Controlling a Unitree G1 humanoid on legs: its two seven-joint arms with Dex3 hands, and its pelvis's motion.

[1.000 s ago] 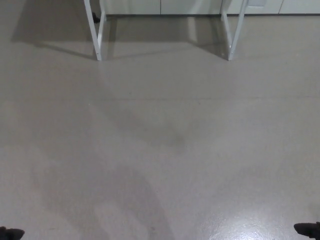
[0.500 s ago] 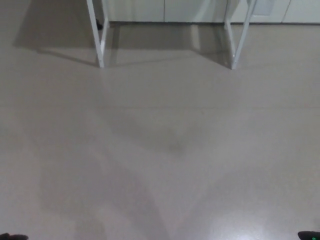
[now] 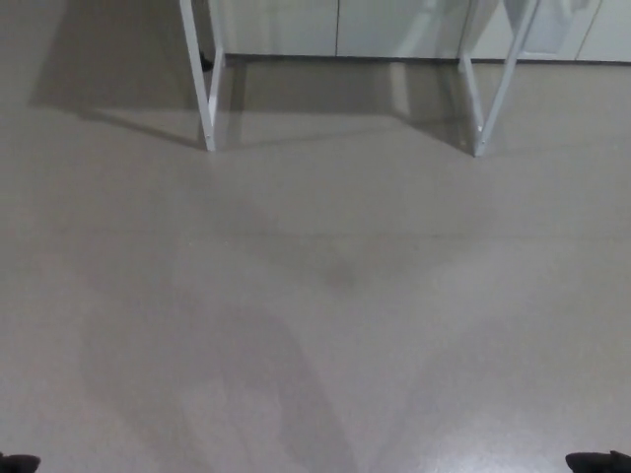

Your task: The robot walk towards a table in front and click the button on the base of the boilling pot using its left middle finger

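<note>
Two white metal table legs point(image 3: 205, 89) point(image 3: 485, 99) stand at the far edge of the smooth grey floor point(image 3: 315, 296), with what may be pale cabinet fronts point(image 3: 335, 25) behind them.

A plain beige floor point(image 3: 325, 296) was seen filling nearly the whole head view, with soft shadows cast across it. Two pairs of white legs of the counter, left point(image 3: 205, 84) and right point(image 3: 485, 99), were planted on it near the top edge. The floor was met behind them by white cabinet fronts point(image 3: 296, 25).
</note>
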